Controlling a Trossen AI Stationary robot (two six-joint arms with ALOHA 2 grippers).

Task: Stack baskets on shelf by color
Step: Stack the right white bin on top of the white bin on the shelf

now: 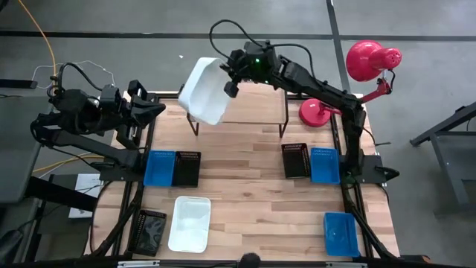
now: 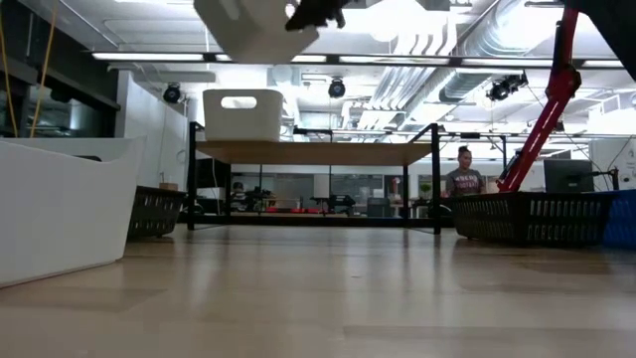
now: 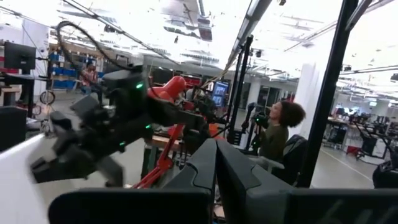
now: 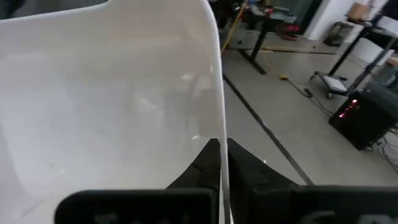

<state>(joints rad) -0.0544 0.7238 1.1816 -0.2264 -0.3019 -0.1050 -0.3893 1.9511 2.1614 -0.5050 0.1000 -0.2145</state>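
Note:
My right gripper [image 1: 227,80] is shut on a white basket [image 1: 204,91], held tilted in the air over the left end of the shelf [image 1: 253,112]. In the low view the held basket [image 2: 256,30] hangs above a second white basket [image 2: 241,114], which stands on the shelf's plank [image 2: 318,152]. My left gripper [image 1: 155,109] waits shut and empty above the table's left edge, beside the shelf. Blue [image 1: 158,167] and black [image 1: 187,168] baskets lie at the left, and black [image 1: 295,160] and blue [image 1: 323,164] ones at the right. My right gripper pinches one side wall of the white basket at its rim [image 4: 221,134], one finger inside the basket and one outside. It comes at the basket from the table's right side. The basket is lifted clear above the shelf and tilted.
A white basket [image 1: 190,223], a small black one [image 1: 152,231] and a blue one [image 1: 340,232] lie near the table's front edge. A red lamp [image 1: 368,59] stands at the far right behind the shelf. A person [image 2: 464,179] sits in the room beyond.

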